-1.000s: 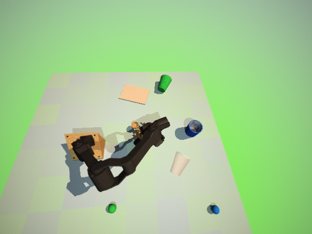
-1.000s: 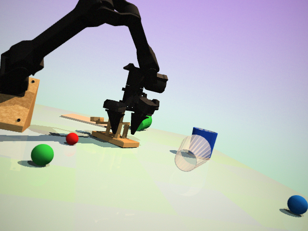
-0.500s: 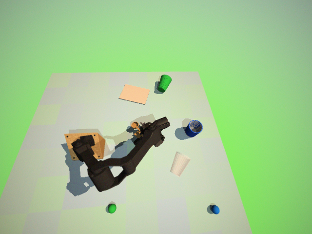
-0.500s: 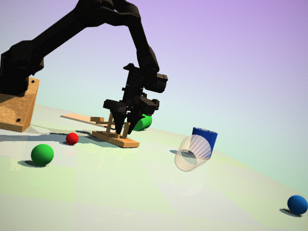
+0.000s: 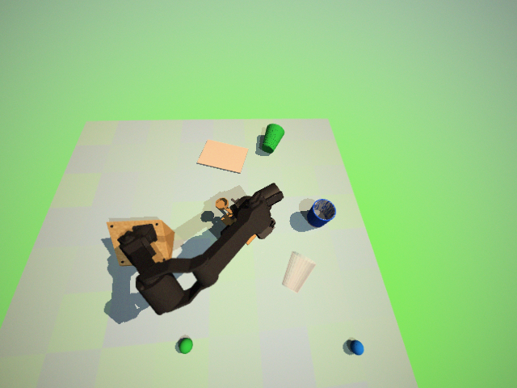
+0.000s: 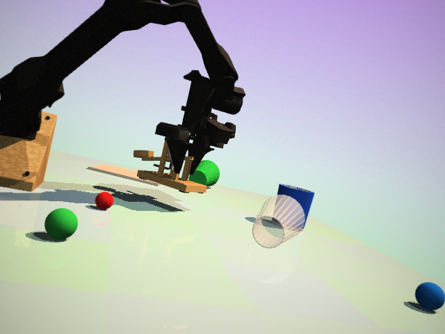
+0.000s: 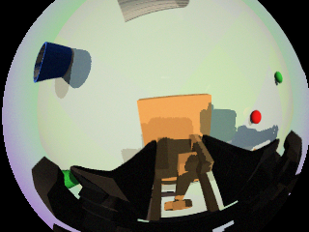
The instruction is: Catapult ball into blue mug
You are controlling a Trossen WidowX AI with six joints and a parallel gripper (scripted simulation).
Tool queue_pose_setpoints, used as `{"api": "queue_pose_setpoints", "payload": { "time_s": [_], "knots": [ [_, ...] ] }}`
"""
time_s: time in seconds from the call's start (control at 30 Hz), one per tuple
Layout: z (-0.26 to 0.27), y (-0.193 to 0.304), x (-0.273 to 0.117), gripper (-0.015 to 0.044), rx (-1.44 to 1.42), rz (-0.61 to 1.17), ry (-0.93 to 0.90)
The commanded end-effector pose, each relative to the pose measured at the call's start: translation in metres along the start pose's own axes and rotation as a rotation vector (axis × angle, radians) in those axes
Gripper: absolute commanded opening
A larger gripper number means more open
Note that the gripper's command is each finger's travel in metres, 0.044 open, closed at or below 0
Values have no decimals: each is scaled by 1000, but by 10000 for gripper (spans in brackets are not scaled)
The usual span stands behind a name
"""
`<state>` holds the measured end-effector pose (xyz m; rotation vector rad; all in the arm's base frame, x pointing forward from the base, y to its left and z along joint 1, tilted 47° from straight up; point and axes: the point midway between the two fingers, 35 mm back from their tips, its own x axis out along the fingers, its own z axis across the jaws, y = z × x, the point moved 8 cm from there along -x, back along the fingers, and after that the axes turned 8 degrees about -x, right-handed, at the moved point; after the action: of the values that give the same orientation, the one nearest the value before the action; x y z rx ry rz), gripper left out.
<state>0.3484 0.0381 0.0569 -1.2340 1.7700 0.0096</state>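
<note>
Gripper Holds Catapult Above Table

The gripper [image 5: 238, 208] [image 6: 185, 172] [image 7: 180, 142] is closed on the wooden catapult [image 5: 221, 203] [image 6: 168, 178] [image 7: 176, 108], raised off the table [image 5: 233, 317] [image 6: 161, 280] [image 7: 145, 58]. The blue mug [image 5: 322, 213] [image 6: 305, 202] [image 7: 55, 62] stands upright, apart from it; a clear ribbed cup [image 5: 298, 271] [image 6: 278, 220] [image 7: 154, 9] lies near the mug. A green cup [image 5: 273, 137] [image 6: 208, 172] [image 7: 69, 179] lies farther off. The red ball [image 6: 103, 200] [image 7: 256, 117], green ball [image 5: 185, 345] [image 6: 60, 223] [image 7: 278, 77] and blue ball [image 5: 357, 347] [image 6: 429, 296] rest on the table.

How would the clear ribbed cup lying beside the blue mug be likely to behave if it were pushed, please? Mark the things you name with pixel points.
The clear ribbed cup [image 5: 298, 272] [image 6: 287, 211] would probably roll, since it lies on its round side. Its path would likely curve, as one end is wider. Its see-through, thin-looking wall suggests it may be light for its size.
</note>
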Motion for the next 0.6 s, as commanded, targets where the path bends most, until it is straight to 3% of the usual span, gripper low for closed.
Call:
{"api": "queue_pose_setpoints", "payload": {
  "time_s": [0.0,0.57],
  "knots": [
    [0,0,-3,0,-112,9,0],
    [8,0,-1,0,-703,10,-1]
  ]
}}
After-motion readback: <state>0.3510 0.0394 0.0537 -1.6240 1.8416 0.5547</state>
